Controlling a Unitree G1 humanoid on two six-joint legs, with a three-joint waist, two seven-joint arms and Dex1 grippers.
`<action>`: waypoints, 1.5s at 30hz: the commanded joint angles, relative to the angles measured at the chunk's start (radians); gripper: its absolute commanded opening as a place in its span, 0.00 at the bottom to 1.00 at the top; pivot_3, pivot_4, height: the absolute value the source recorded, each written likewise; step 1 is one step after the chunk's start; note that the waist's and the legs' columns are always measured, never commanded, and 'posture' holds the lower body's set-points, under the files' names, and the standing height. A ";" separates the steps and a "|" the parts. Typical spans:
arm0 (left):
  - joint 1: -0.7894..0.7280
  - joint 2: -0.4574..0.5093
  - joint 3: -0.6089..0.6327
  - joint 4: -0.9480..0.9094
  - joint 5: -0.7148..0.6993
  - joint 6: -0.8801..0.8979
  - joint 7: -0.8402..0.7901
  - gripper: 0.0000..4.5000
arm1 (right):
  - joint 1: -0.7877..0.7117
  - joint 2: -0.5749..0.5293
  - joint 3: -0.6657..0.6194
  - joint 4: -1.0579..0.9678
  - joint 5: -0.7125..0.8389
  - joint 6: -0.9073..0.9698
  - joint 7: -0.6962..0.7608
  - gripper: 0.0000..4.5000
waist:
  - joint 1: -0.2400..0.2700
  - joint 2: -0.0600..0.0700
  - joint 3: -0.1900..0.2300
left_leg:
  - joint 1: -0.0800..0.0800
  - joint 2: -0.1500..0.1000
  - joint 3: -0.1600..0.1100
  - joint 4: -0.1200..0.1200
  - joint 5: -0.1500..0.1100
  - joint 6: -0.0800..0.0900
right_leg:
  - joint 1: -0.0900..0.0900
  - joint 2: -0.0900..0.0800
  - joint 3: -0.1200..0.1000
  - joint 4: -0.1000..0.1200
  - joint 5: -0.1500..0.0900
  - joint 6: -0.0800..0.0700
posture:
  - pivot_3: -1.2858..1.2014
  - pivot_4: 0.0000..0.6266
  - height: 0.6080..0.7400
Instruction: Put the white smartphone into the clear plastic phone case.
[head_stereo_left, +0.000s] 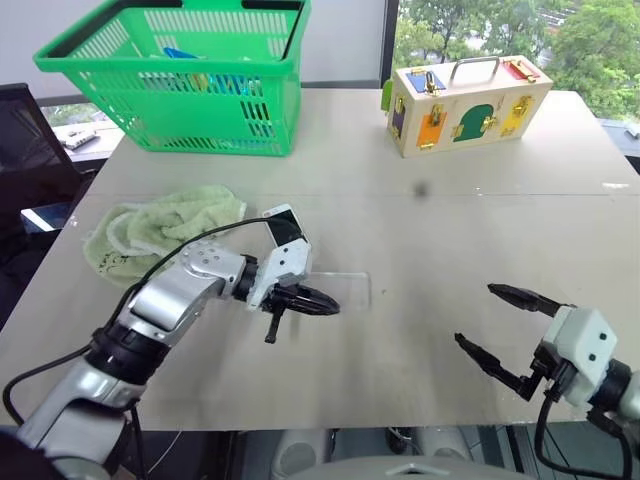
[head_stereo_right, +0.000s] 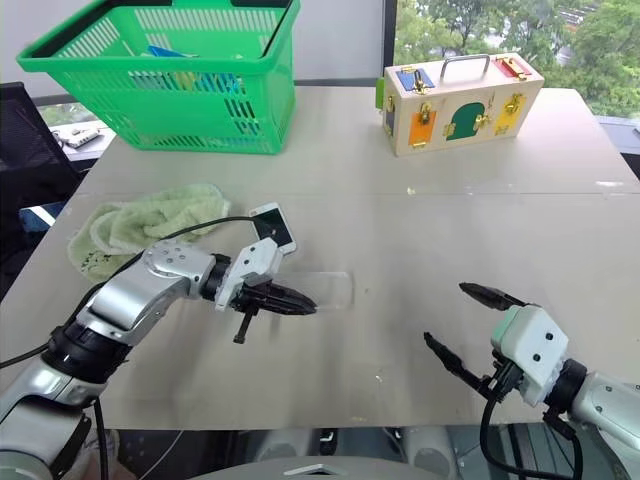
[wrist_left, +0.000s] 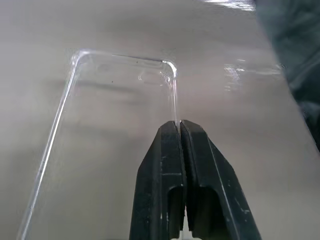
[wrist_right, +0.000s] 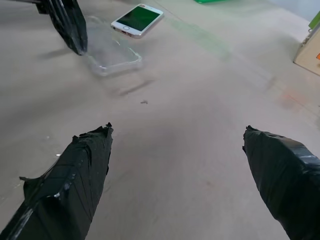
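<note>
Pinching the clear plastic phone case (wrist_left: 115, 100) rim at centre frame, the left gripper (head_stereo_left: 325, 302) is clamped; the right gripper (head_stereo_left: 492, 325) gapes wide, lower right.

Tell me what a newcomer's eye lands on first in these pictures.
The green basket at the table's far left stands out most, with the colourful wooden lock box at the far right. Nearer, the left hand is shut on the rim of the clear case mid-table, the white phone just beyond it beside a pale green towel. The right hand hovers open at the near right.
</note>
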 joint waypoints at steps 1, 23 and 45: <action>0.030 -0.033 0.095 -0.096 -0.012 0.207 0.204 0.01 | -0.014 -0.006 0.004 0.006 0.006 -0.019 0.013 1.00 | 0.000 0.000 0.000 | 0.000 0.000 0.000 0.000 0.000 0.000 | 0.000 0.000 0.000 0.000 0.000 0.000 | 0.52 0.24 1.00; -0.265 -0.537 0.262 0.016 -0.060 0.781 0.726 0.18 | -0.060 -0.038 0.000 0.019 0.024 -0.004 0.046 1.00 | 0.003 -0.002 0.000 | 0.000 -0.002 -0.001 0.002 0.000 0.000 | 0.002 0.002 0.000 0.001 0.002 0.003 | 0.52 0.24 1.00; -0.385 -0.010 -0.093 0.557 0.142 -0.437 -0.466 0.98 | -0.076 -0.013 0.010 -0.054 0.074 0.016 -0.003 1.00 | 0.005 -0.001 0.000 | -0.001 -0.001 0.010 0.002 -0.001 0.003 | -0.002 0.001 0.009 -0.001 0.001 -0.001 | 0.52 0.24 1.00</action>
